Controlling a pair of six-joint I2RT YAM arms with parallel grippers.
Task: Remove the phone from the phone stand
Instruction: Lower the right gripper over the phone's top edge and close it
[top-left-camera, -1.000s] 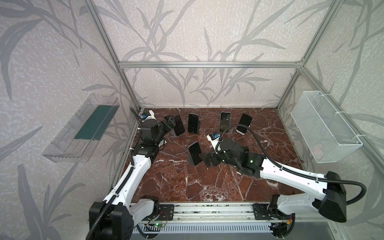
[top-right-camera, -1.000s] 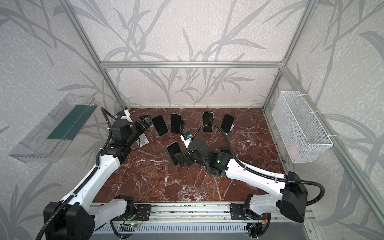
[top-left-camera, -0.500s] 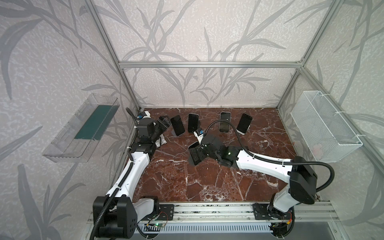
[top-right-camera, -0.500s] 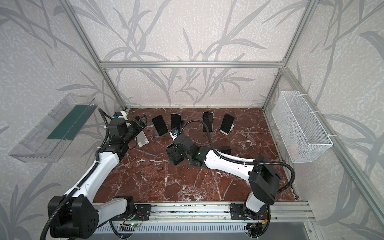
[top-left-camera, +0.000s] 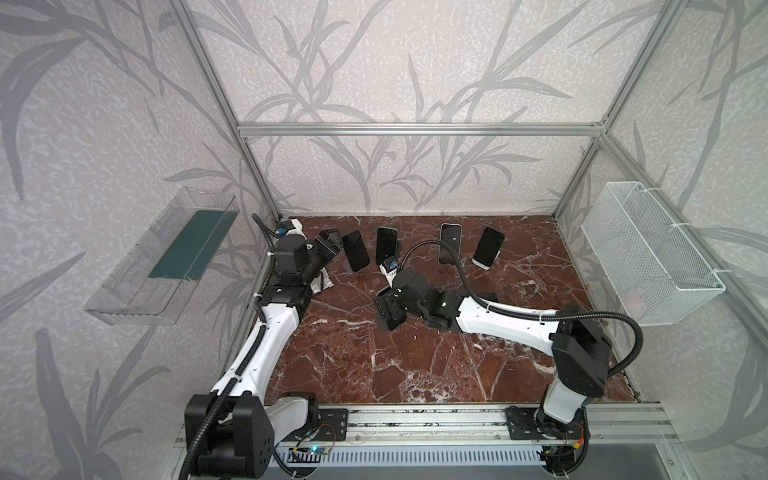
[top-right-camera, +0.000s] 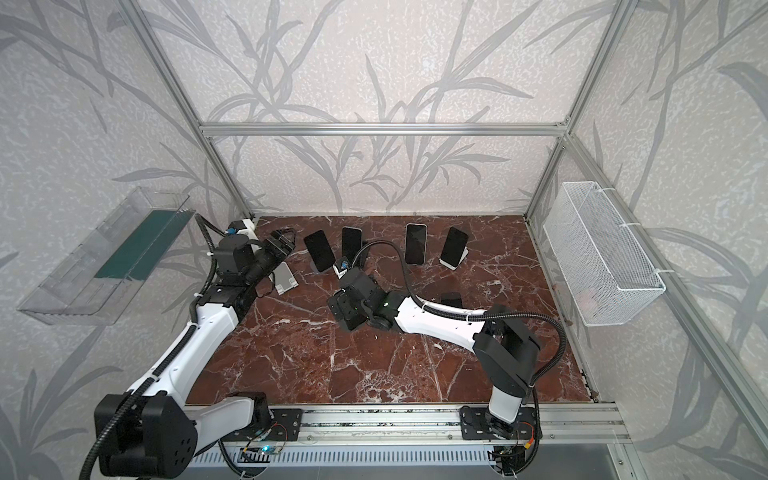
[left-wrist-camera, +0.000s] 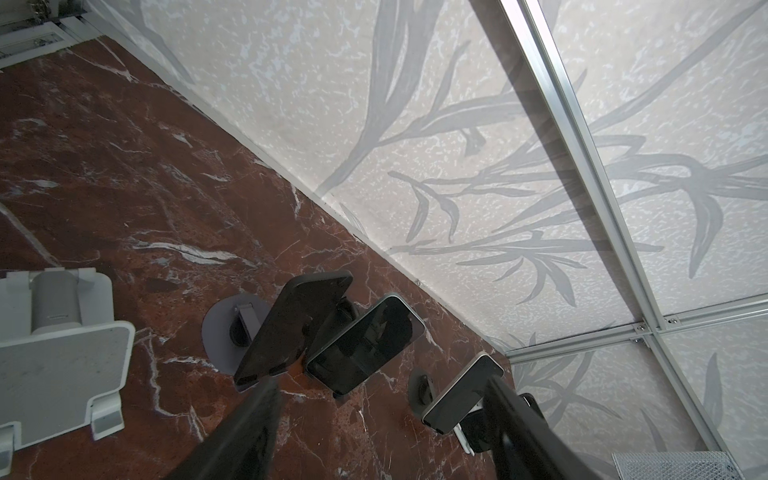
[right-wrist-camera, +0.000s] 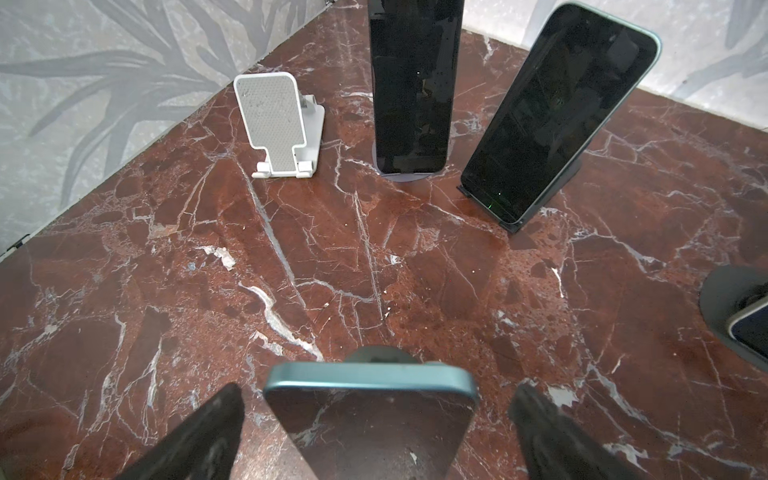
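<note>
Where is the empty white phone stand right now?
In both top views the white stand sits far left on the table, beside the left gripper, left of the leftmost phone.

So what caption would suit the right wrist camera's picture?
Open right gripper straddling a teal-edged phone on its stand, with an empty white stand beyond.

Left hand (top-left-camera: 329, 244) hangs mid-left in a top view, fingers parted; right hand (top-left-camera: 387, 311) sits low at centre, spread wide.
</note>
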